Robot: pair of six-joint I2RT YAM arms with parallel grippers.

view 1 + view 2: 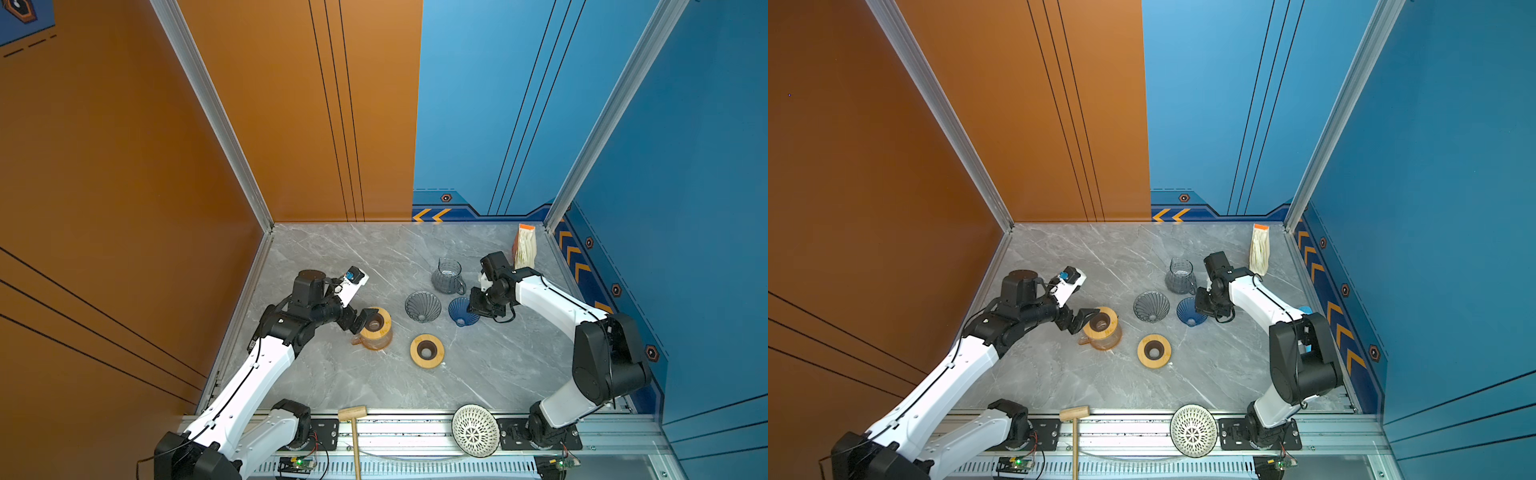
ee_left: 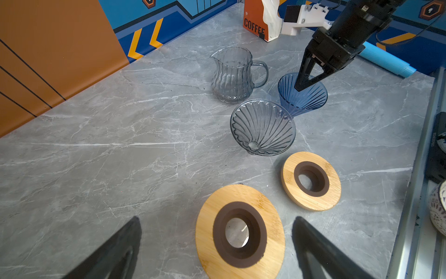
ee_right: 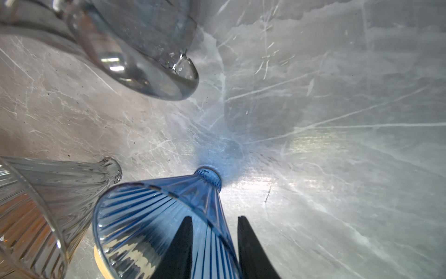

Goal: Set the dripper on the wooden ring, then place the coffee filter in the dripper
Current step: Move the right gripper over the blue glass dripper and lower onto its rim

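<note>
Filter pack (image 1: 525,248) stands upright at rear R corner of worktop (image 1: 332,266), long axis vertical, orange end up, apart from both drippers. Blue dripper (image 3: 154,217) sits neck down, mouth up, axis steep but tipped, just beside grey dripper (image 1: 422,306). R jaws narrow, straddling its wall, one inside, one outside; can't tell if clamped. L jaws wide, over wooden ring (image 2: 239,232).

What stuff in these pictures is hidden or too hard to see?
- Right gripper: whether it pinches the blue dripper wall is unclear in the right wrist view; its body covers the tips in both top views.
- Filter box: cut by the left wrist view's edge; filters too small to count in top views.
- Mallet: handle end cut by both top views' edge.
</note>
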